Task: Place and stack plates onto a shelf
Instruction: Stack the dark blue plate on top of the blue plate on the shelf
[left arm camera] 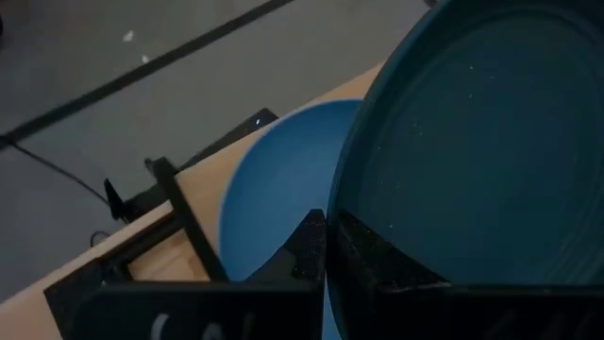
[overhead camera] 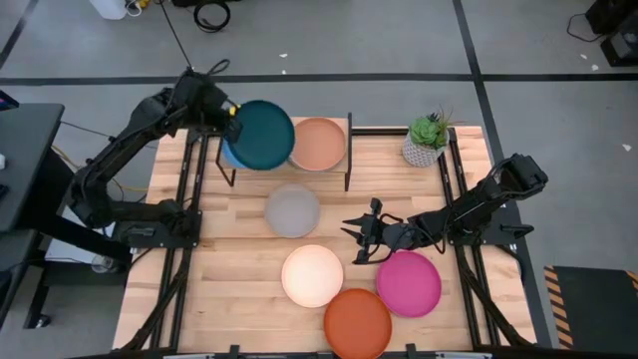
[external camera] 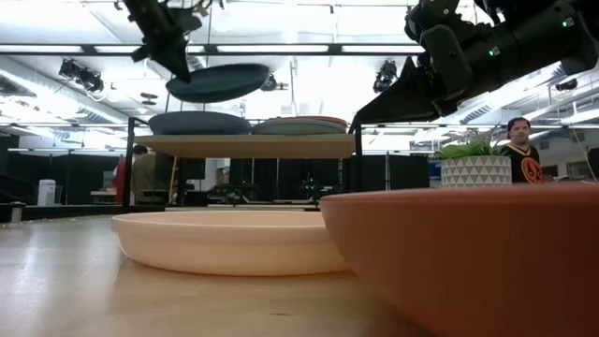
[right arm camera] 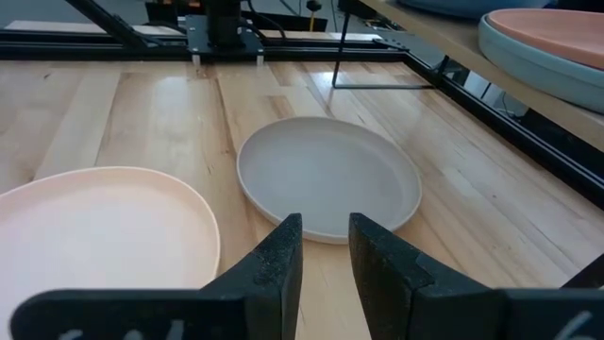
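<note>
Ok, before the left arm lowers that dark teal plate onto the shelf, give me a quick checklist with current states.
1. Left gripper shut on the dark teal plate at its rim: ok.
2. Plate over the blue plate on the shelf: ok, held above it, not touching.
3. Plate level: not ok, slightly tilted in the low view.
4. Peach plate clear of the drop spot: ok, it sits to the right of the blue plate in the low view.
5. Right gripper out of the way: ok, open, low over the table facing the grey plate.
</note>
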